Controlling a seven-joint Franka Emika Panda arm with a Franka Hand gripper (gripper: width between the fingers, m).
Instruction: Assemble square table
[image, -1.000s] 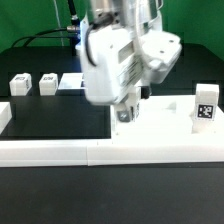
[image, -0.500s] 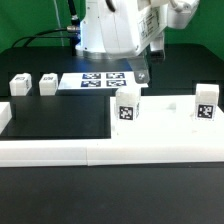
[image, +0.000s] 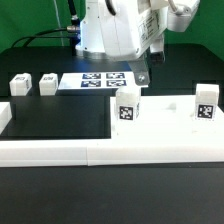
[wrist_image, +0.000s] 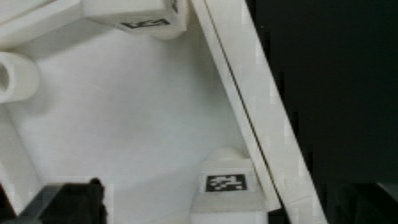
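While the claw (image: 141, 75) hung open and empty above the white tabletop (image: 165, 128) at the exterior view's right, a careless descent could topple the nearer upright leg (image: 127, 106). From the wrist, the tabletop's edge ran between the spread fingers (wrist_image: 71, 200); clipping that edge might shove the tabletop.

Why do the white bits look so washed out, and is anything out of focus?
Exterior view: fairly sharp, and the patterns on the two standing legs show clearly, but the white arm and slab glare against the black mat. Wrist view: the slab fills most of the frame, a dull grey-white, and its small tag looks soft.
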